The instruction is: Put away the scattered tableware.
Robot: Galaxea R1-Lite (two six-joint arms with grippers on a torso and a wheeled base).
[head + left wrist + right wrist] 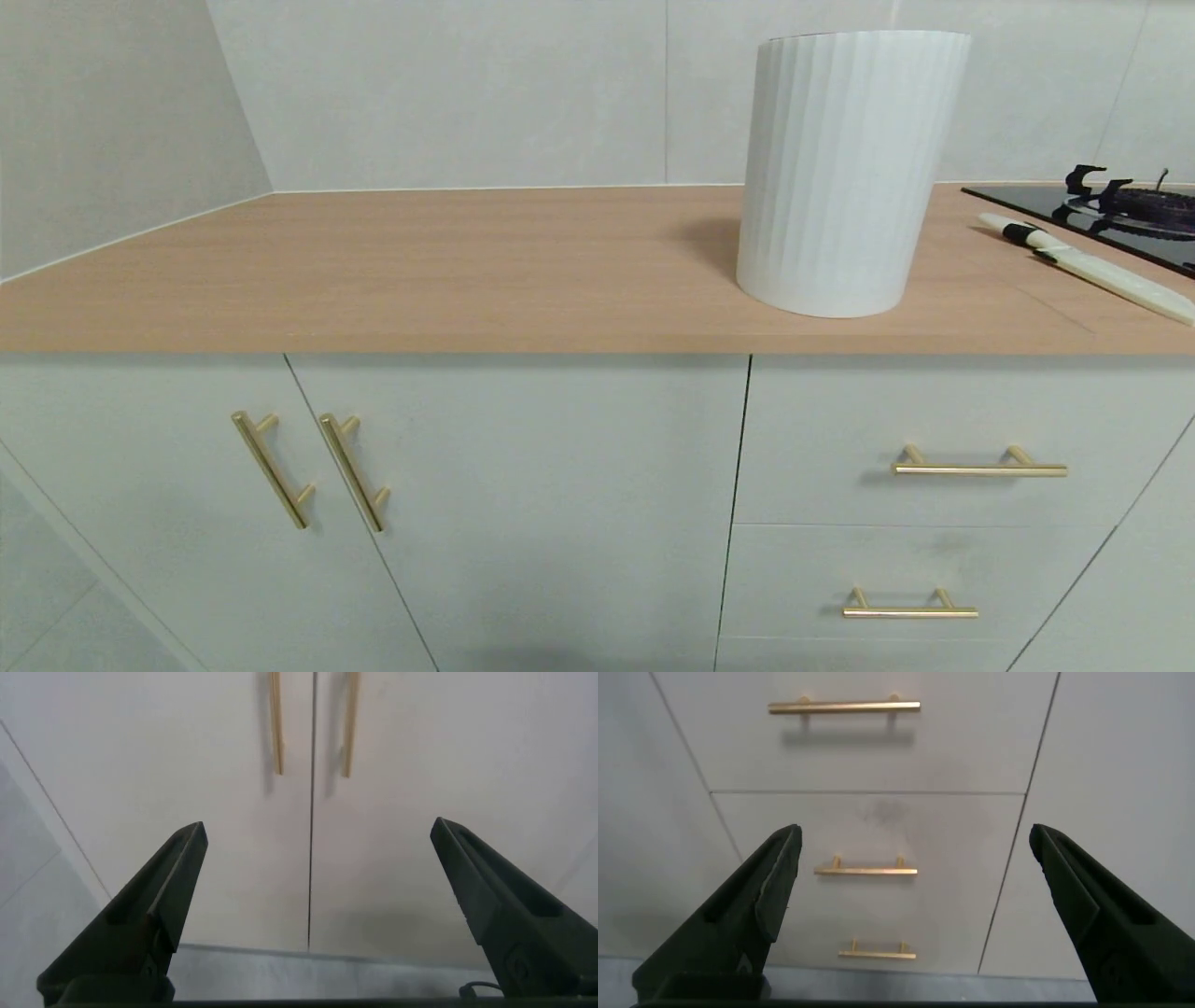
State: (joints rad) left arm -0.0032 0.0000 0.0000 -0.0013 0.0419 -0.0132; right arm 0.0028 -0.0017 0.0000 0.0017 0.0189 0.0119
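Jaws of both grippers stood spread wide, with nothing between them. The left gripper [318, 829] faced the seam between two white cabinet doors [420, 812] with brass bar handles. The right gripper [913, 833] faced a stack of white drawer fronts [868, 826] with brass handles. Both were therefore judged to be below worktop level.

In the head view, the long light-brown wooden countertop [373, 271] ran across the middle of the frame. A tall white ribbed cylindrical container [845, 173] stood upright on it, right of centre. It was judged to be the likely holder for the tableware.

The black glass gas hob [1120, 210] occupied the far right edge.

The one loose item noted was a pale cream knife with a black band [1088, 266]. It lay flat on the countertop at the right of the frame, between the container and the hob and touching neither.

- Long axis: diagonal, from upper left near the container down to the lower right frame edge.
- Handle end: could not be determined.
- Bearing: the knife lay above and to the right of the drawer fronts faced by the right gripper.
- Nearer arm: the right, in this inspector's judgement.
- Coming move: judged to need that gripper raised above the counter edge, with its jaws set across the diagonal.
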